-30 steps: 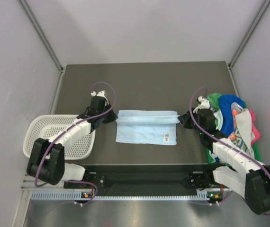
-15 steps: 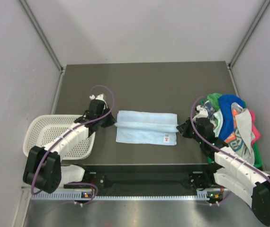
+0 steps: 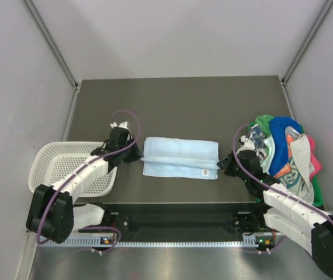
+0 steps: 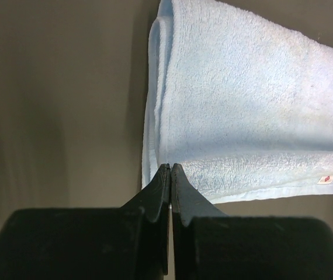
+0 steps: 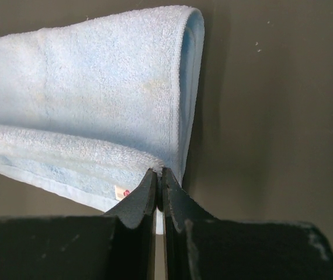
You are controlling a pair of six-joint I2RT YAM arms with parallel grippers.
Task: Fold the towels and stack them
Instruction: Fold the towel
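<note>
Green tray (image 3: pixel 316 185) holds towels (image 3: pixel 283 140) (heaped).

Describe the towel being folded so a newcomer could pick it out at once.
On the dark table, look midway between the white mesh basket on the left and the heap of mixed-colour towels on the right. The pale blue towel lies there, its ends pinched by the left tool and the right tool. It alone lies flat and plain, apart from the heap.

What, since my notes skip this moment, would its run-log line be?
pale blue towel: mid-table, partly folded | left end effector: shut on its left edge | right end effector: shut on its right edge | towel pile: far right
</note>
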